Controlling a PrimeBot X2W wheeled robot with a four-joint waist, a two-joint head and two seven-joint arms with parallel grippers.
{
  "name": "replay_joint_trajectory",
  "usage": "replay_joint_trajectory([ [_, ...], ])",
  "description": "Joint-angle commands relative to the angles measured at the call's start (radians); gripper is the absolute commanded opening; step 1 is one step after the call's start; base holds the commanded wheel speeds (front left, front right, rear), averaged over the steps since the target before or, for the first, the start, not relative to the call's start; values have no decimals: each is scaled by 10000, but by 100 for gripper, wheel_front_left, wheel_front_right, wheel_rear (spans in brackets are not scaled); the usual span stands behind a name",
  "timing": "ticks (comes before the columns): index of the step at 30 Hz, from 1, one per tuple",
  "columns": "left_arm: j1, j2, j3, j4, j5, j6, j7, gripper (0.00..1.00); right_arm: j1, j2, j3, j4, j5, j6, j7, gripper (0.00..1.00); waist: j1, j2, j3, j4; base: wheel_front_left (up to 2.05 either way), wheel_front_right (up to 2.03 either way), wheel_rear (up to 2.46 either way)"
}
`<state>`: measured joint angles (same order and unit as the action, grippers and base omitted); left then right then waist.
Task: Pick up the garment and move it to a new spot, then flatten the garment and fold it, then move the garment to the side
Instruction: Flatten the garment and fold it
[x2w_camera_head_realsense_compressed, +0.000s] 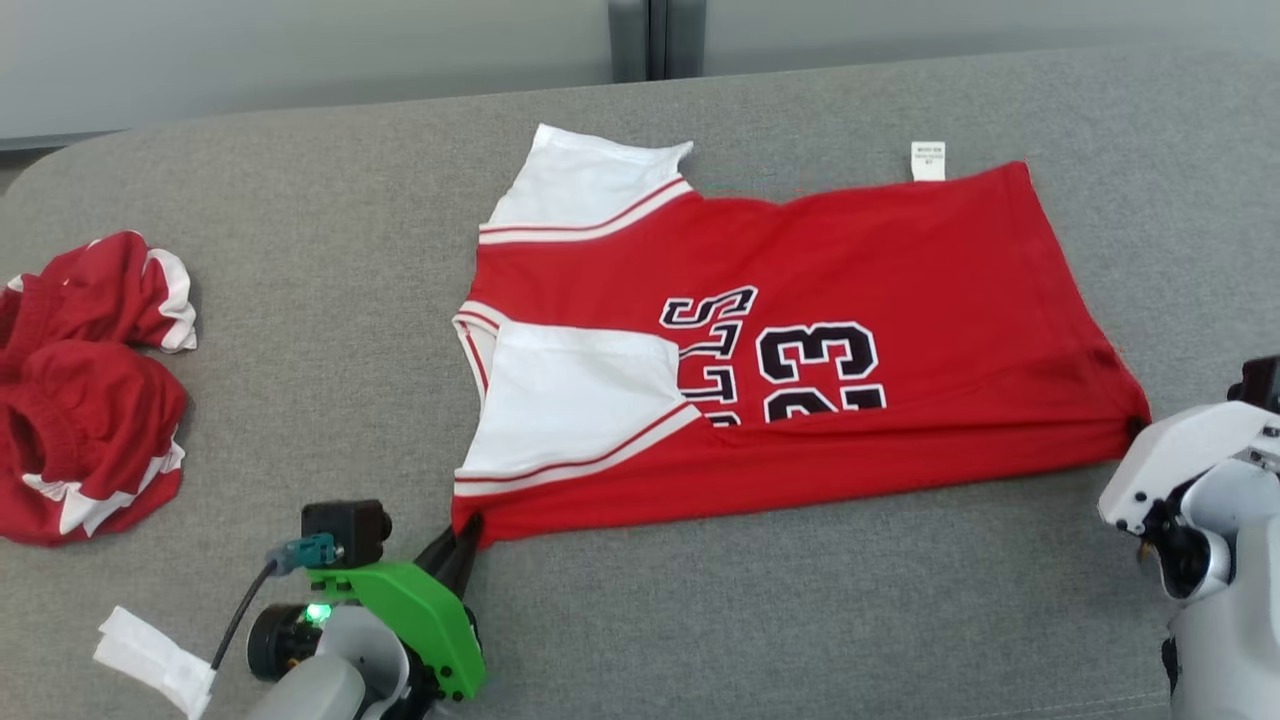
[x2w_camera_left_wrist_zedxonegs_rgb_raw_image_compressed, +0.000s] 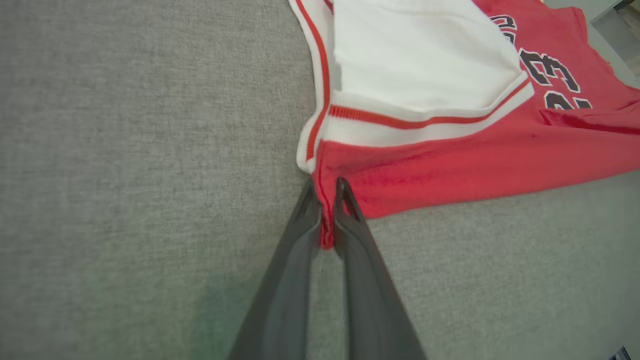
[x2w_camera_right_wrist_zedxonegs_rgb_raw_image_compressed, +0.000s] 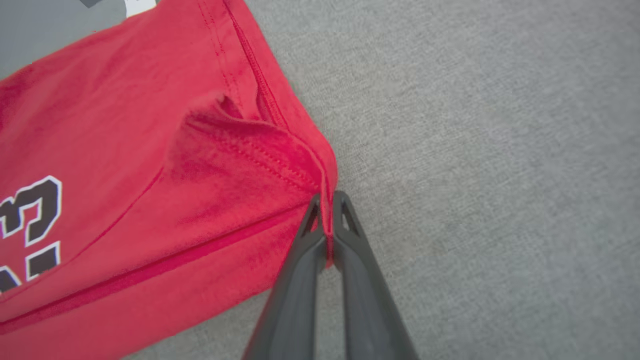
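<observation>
- The red jersey (x2w_camera_head_realsense_compressed: 800, 330) lies spread across the middle of the grey bench (x2w_camera_head_realsense_compressed: 300, 200), its neck end toward the robot's left and its hem toward the right.
- It has white sleeves edged with red and white stripes. One sleeve sticks out at the far left corner, and the other lies folded over the front, next to the black lettering and the number 23.
- A strip of red cloth along the near edge lies over the lower part of the number, making a straight fold line.
- A small white label (x2w_camera_head_realsense_compressed: 928, 161) pokes out past the far edge, near the hem.
- The left hand (x2w_camera_head_realsense_compressed: 462, 545) is clenched on the near left corner of the jersey. In the left wrist view a thin ridge of red cloth is pinched between the two dark fingers (x2w_camera_left_wrist_zedxonegs_rgb_raw_image_compressed: 350, 220), just below the striped sleeve hem.
- The right hand (x2w_camera_head_realsense_compressed: 1135, 428) is clenched on the near right corner. In the right wrist view the stitched hem bunches up into the closed fingers (x2w_camera_right_wrist_zedxonegs_rgb_raw_image_compressed: 350, 235).
- Both held corners sit low, at or close to the bench surface.
- A second red and white garment (x2w_camera_head_realsense_compressed: 85, 400) lies crumpled at the far left of the bench, well apart from the jersey.
- A white strip (x2w_camera_head_realsense_compressed: 155, 660) lies near the left arm at the lower left.
</observation>
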<state>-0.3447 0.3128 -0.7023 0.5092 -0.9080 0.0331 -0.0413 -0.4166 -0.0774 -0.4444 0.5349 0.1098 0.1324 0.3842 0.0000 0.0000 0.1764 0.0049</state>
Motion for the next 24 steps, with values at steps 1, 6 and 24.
replay_joint_trajectory([
  [1, 413, 310, 48, -230, -92, 222, 148, 0, 428, -49, -107, -339, 89, -33, 159, 0, 0, 0, -238, 34, 0, 0, 0],
  [6, 1518, 714, -46, -1597, -405, 816, 761, 0, 1649, 168, -262, -1587, 472, -33, 699, 0, 0, 0, -357, 47, 0, 0, 0],
  [24, 853, 1396, 579, -3929, -643, 1897, 1745, 100, 1592, -125, 900, -4199, 285, -24, 2920, 100, 0, 0, -130, 52, 0, 0, 0],
])
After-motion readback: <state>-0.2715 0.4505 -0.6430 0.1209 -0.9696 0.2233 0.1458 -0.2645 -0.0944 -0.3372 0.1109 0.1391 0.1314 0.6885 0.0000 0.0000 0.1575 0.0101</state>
